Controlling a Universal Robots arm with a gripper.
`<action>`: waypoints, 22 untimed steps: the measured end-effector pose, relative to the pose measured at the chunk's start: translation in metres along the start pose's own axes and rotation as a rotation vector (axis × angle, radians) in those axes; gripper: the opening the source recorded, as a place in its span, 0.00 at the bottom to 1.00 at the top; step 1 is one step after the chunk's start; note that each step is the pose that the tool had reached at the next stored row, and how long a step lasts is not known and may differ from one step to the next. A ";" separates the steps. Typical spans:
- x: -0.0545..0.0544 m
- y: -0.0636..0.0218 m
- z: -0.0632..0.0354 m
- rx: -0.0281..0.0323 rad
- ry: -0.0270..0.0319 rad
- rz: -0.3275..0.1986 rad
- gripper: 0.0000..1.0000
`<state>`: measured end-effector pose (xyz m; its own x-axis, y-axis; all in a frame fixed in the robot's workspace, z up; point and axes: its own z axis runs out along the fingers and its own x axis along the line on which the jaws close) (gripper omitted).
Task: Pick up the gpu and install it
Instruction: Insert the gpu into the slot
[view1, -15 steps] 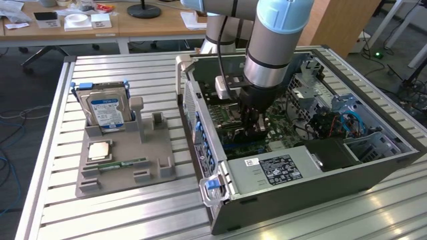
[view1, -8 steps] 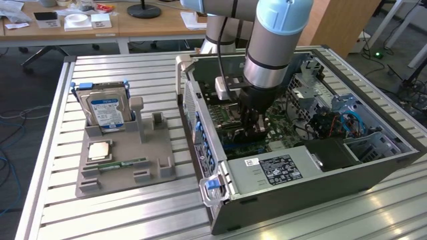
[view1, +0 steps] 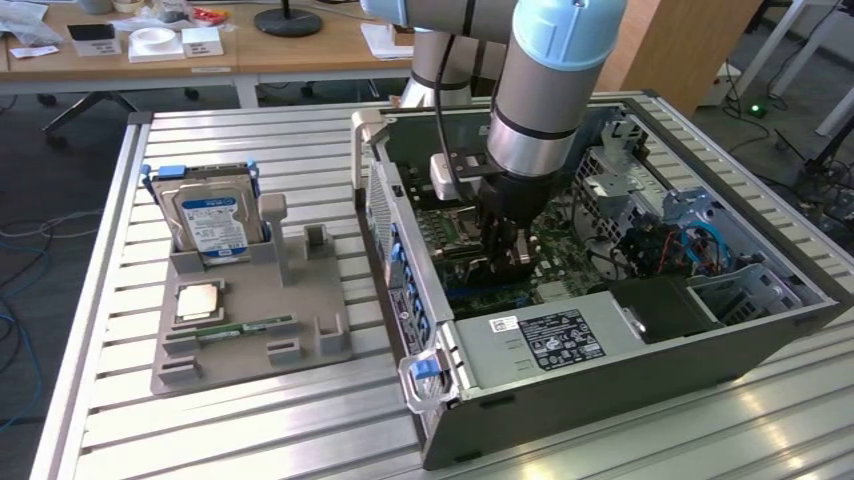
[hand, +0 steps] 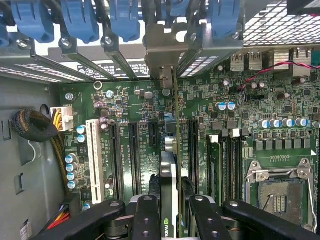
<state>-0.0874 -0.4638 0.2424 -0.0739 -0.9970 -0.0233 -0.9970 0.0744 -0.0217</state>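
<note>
A thin graphics card, the gpu (hand: 170, 165), stands on its long edge inside an open computer case, seen almost edge-on in the wrist view. Its board runs straight along the green motherboard, parallel to the black expansion slots on either side of it. The near end carries a small green logo on a black face. The far end meets a silver metal bracket that stands against the case's rear wall, among the blue slot clips. In the exterior view the gpu (view1: 511, 262) shows as a dark, narrow shape low in the middle of the case, upright over the motherboard.
</note>
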 end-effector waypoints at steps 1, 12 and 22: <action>0.000 0.0000 0.0000 0.0000 0.0000 0.001 0.27; 0.000 0.0000 0.0005 0.0003 0.0004 0.012 0.27; 0.000 0.0000 0.0013 0.0003 0.0002 0.012 0.27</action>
<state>-0.0875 -0.4637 0.2411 -0.0862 -0.9960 -0.0233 -0.9960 0.0867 -0.0217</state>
